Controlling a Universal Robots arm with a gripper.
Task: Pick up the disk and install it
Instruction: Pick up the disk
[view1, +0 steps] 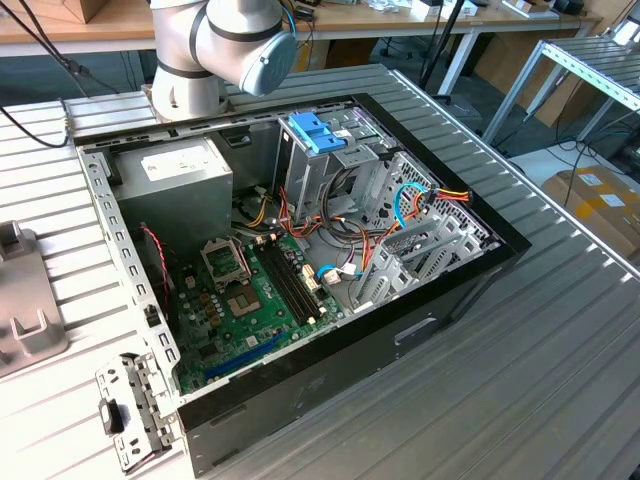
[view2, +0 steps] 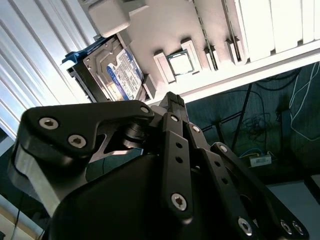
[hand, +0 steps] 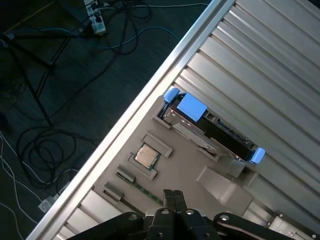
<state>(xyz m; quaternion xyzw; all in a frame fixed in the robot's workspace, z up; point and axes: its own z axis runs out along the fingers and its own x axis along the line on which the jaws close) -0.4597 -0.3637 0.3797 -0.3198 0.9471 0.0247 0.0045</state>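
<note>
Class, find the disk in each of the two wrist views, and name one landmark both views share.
Second wrist view: the disk sits in the grey tray, white label showing.
First wrist view: the disk in the tray, blue frame towards the camera.
Shared landmark: the square processor chip beside it in both wrist views.

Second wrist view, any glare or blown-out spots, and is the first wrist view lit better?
Second wrist view: the ribbed grey metal table top washes out to white near its edge, and the black gripper is dark; the silver-grey hard drive in its light-blue frame is clearly exposed. First wrist view: that drive is evenly lit, the floor dark.
</note>
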